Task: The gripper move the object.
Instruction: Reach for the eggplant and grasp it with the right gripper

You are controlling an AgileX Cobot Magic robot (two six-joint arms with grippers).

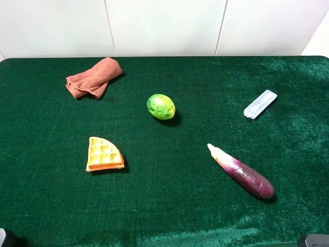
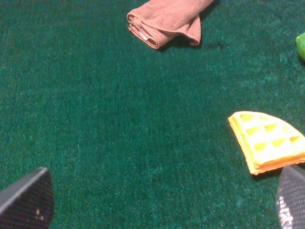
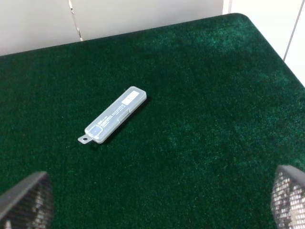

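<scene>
Purple eggplant [image 1: 241, 172] lies apart from right tool [image 3: 156, 200].

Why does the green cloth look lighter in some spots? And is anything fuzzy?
Exterior high view: light brushes the velvety cloth paler at the far right, and the eggplant shines with small glare. Left wrist view: the left pincer looks blurry, probably too near the lens, while the waffle looks sharp.

We see a pale plastic case [image 3: 113, 115] lying slantwise near the middle of the frame on the green cloth table [image 3: 205, 143]. The right gripper [image 3: 157, 202] spreads its dark fingers [image 3: 26, 202] wide apart over bare cloth. White wall panels [image 3: 143, 14] stand behind the table.
</scene>
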